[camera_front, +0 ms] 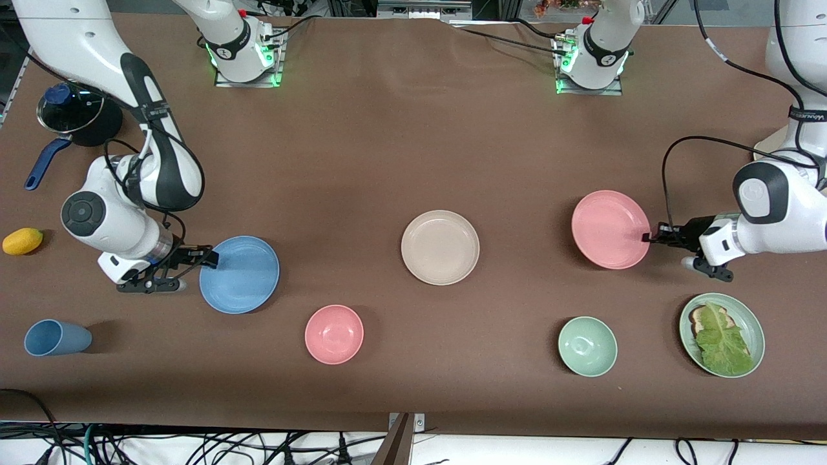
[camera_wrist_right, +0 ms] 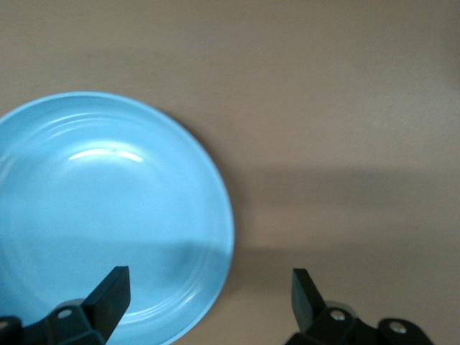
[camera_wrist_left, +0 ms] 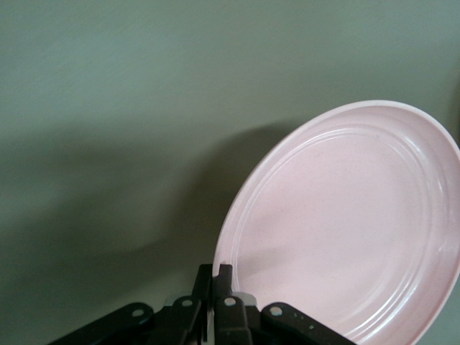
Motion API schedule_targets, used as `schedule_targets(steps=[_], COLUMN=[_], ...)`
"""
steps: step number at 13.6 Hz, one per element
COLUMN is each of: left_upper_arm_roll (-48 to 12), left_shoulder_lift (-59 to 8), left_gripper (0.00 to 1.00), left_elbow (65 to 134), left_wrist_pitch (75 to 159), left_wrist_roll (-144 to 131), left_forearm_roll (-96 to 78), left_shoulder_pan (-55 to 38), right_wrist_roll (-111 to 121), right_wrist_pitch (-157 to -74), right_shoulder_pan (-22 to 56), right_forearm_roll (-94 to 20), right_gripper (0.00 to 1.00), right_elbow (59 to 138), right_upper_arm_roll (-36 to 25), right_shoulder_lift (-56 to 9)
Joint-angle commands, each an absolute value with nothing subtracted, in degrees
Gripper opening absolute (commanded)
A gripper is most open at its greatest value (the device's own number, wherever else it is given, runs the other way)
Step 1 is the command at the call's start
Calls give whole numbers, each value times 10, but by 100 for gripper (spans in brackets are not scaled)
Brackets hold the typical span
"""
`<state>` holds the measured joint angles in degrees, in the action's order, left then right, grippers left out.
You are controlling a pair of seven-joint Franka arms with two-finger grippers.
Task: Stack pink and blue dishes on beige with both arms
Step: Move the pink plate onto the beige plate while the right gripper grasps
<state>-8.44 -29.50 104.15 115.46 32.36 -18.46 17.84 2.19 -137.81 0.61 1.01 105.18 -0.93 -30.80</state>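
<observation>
The cream-beige plate (camera_front: 440, 247) lies at the table's middle. Toward the left arm's end, the salmon pink plate (camera_front: 607, 227) is pinched at its rim by my left gripper (camera_front: 649, 237). In the left wrist view the pink plate (camera_wrist_left: 352, 230) tilts up over its shadow, with the left gripper (camera_wrist_left: 221, 279) shut on its edge. Toward the right arm's end lies the sky blue plate (camera_front: 240, 276). My right gripper (camera_front: 210, 258) is at its rim, open. In the right wrist view the edge of the blue plate (camera_wrist_right: 100, 208) sits between the spread fingers of the right gripper (camera_wrist_right: 208, 287).
Nearer the front camera are a pink bowl (camera_front: 334, 334), a pale green bowl (camera_front: 587, 346), a green plate with lettuce and bread (camera_front: 722, 334) and a blue cup (camera_front: 57, 338) on its side. A lemon (camera_front: 22, 241) and a lidded pot (camera_front: 71, 113) are at the right arm's end.
</observation>
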Motion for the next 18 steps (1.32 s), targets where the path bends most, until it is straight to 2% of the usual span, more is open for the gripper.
schedule_targets(steps=[1, 3, 6, 8, 14, 17, 18], left_upper_arm_roll=[-146, -170, -170, -167, -163, -163, -163], left_shoulder_lift=[-290, -292, -301, -322, -377, -396, -402], left_gripper=[0, 0, 0, 0, 0, 0, 0], left_elbow=[1010, 988, 952, 929, 920, 920, 920], left_wrist_pitch=[1140, 1141, 1145, 1151, 1274, 1320, 1327], left_wrist_roll=[222, 142, 59, 20, -64, -112, -131], left_forearm_roll=[-194, -188, -187, -188, -187, -157, -137], left_shoulder_pan=[170, 145, 78, 31, -57, -88, -97], right_wrist_roll=[50, 50, 49, 50, 45, 45, 47], right_wrist_pitch=[-1418, -1428, -1450, -1455, -1453, -1450, -1450], right_shoulder_pan=[-18, -18, -17, -17, -12, -13, -13], right_forearm_roll=[4, 4, 4, 4, 3, 2, 2], right_gripper=[99, 98, 86, 73, 33, 5, 0], right_elbow=[1052, 1050, 1051, 1051, 1051, 1050, 1049], right_upper_arm_roll=[-2, -1, 1, 2, 7, 13, 13], right_shoulder_lift=[-331, -339, -354, -359, -361, -359, -359])
